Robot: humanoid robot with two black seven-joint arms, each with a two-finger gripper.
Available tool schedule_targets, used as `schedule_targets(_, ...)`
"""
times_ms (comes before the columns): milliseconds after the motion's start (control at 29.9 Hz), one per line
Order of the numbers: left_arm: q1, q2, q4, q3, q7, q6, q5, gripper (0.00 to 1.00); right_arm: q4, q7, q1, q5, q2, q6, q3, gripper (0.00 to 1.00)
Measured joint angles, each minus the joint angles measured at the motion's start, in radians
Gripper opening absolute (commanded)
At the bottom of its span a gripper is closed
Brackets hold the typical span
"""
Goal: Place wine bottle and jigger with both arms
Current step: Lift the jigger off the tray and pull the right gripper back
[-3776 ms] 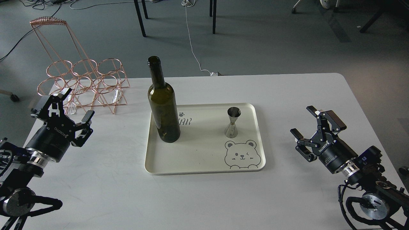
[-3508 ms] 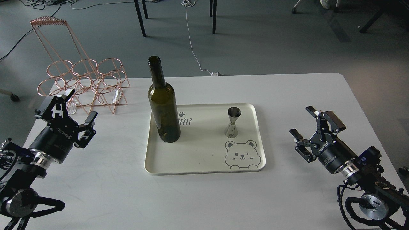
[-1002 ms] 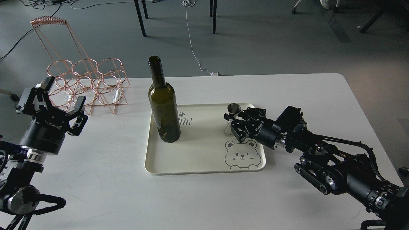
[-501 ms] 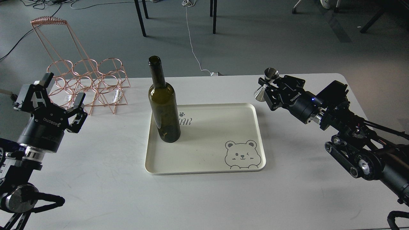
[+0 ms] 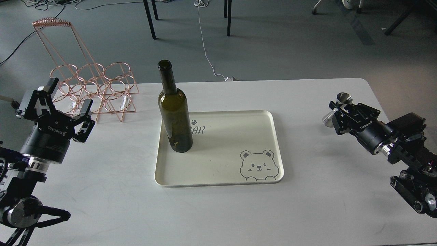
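Observation:
The dark olive-green wine bottle (image 5: pixel 175 112) stands upright on the left part of the cream tray (image 5: pixel 218 171). My right gripper (image 5: pixel 336 111) is shut on the silver jigger (image 5: pixel 336 109) and holds it tilted above the table's right side, well right of the tray. My left gripper (image 5: pixel 65 102) is open and empty at the table's left edge, in front of the wire rack and far left of the bottle.
A copper wire bottle rack (image 5: pixel 90 90) stands at the back left corner of the white table (image 5: pixel 218 212). The tray has a bear drawing at its front right. Chair legs and cables lie on the floor behind.

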Motion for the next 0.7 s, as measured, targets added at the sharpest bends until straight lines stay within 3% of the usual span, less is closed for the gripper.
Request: schedule_targets(702,0.000,0.000,0.000,0.000,0.000,0.000,0.000,0.98,-0.077,0.000,-0.003,0.008,0.072,0.003,-0.026,0.31)
